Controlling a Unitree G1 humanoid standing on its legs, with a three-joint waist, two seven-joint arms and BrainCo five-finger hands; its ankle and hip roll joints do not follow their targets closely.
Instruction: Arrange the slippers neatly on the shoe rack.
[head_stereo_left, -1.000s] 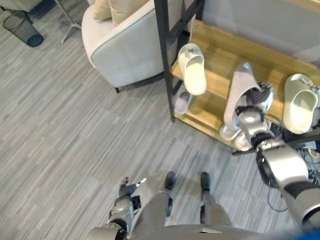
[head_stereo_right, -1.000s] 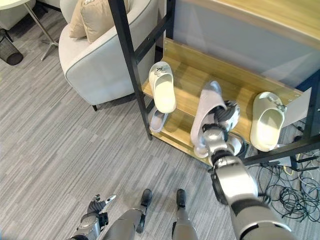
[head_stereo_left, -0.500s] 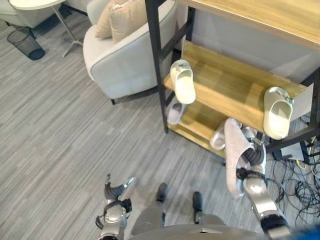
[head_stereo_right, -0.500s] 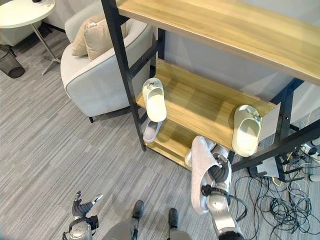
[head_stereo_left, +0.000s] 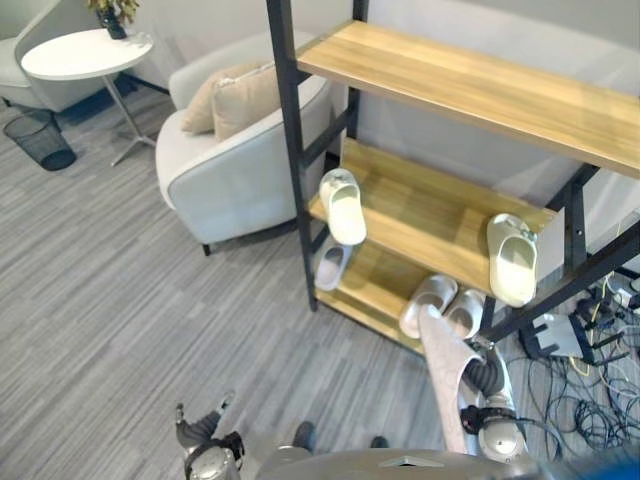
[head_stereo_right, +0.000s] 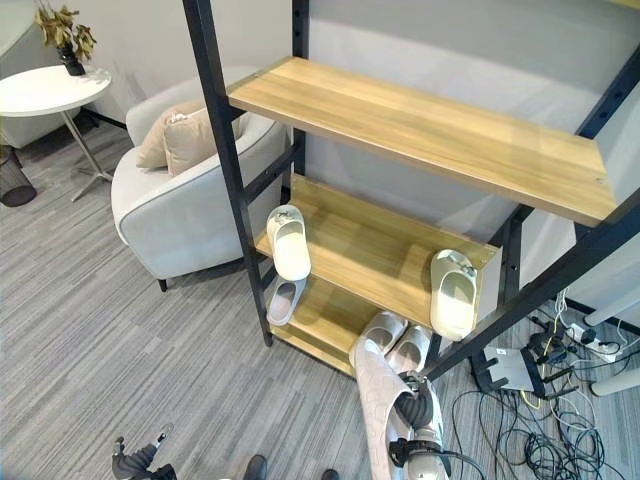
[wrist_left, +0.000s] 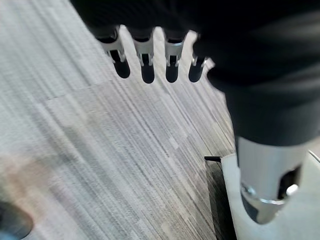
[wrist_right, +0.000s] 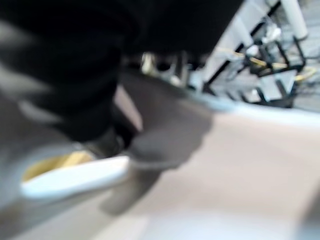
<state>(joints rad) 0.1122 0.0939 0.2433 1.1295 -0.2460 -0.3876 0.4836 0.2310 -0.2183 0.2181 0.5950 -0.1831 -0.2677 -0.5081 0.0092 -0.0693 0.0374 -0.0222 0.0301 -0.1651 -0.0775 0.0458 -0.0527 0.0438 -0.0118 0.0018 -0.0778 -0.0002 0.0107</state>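
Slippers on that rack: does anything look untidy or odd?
Yes. The two cream slippers on the middle shelf sit far apart, overhanging its front edge, and the right hand holds a grey slipper off the rack.

Right robot hand behind slipper

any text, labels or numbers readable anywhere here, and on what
None can be read.
The cream slippers on the middle shelf carry a small decoration near the toe, too small to tell as print.
The grey slipper in the right hand shows no lettering.
The shoe rack shelves are plain wood.
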